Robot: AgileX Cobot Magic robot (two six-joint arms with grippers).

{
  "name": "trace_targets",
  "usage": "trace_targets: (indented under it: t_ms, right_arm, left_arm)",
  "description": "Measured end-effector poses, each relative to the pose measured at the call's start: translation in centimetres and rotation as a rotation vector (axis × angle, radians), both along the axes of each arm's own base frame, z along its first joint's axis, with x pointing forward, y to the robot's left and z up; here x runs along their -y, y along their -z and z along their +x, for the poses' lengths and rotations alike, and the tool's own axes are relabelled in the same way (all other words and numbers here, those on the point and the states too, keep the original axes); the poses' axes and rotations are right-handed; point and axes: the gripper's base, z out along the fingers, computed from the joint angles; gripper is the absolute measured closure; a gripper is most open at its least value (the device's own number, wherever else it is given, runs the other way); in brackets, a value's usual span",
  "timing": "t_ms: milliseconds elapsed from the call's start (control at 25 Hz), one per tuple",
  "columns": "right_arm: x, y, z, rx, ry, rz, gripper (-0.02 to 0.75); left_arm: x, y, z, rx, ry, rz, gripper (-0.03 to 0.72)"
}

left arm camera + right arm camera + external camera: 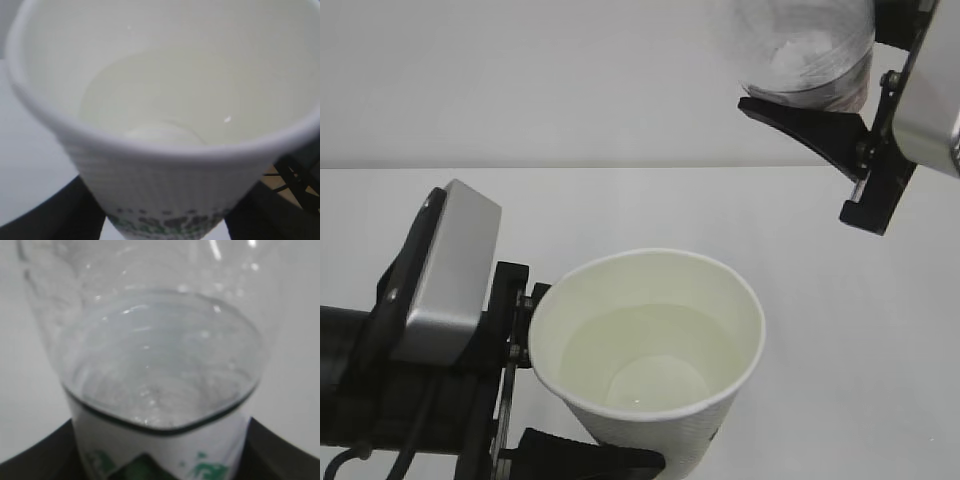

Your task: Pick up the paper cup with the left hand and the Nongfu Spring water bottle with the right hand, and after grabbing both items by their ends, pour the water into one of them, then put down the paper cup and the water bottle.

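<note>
table (620,210): white and bare where it shows, running under both arms; this is where both items must end up.
left hand (520,400): low at the left of the exterior view, jaws clamped on the lower body of the paper cup; one black finger shows beneath the cup, another at its left side.
right hand (865,130): high at the top right, well apart from the cup, jaws clamped on the bottle's lower part; a black finger lies under its base end.
bottle (810,50): held up in the air, only its lower end in the exterior view; the right wrist view shows water pooled inside above the label edge.
paper cup (650,350): held roughly upright, mouth open to the camera, green print near its foot.
water (650,355): a good pool in the cup, level well below the rim.
step in hand: by my reading the pour is done and putting down comes next.
doing it well: lower the cup straight and slow, keeping the rim level so nothing slops; let the base sit flat before the jaws part. Bring the bottle down upright and clear of the cup, then let go.
risk: the thin cup may buckle if squeezed harder.
</note>
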Motion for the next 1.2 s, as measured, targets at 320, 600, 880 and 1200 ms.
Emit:
trace_targets:
  t_ms: [320,600,880,1200]
  right_arm:
    - [0.07,-0.15,0.08,-0.036,0.017,0.061,0.269]
    - [0.11,-0.23,0.12,-0.099,0.029,0.140,0.269]
    - [0.12,-0.26,0.14,-0.168,0.038,0.216,0.269]
    - [0.21,-0.42,0.23,-0.194,0.052,0.272,0.269]
  left_arm:
    - [0.00,0.00,0.00,0.000,0.000,0.000,0.199]
    - [0.00,0.00,0.00,0.000,0.000,0.000,0.199]
    - [0.00,0.00,0.00,0.000,0.000,0.000,0.199]
    - [-0.01,0.01,0.01,0.000,-0.002,0.002,0.199]
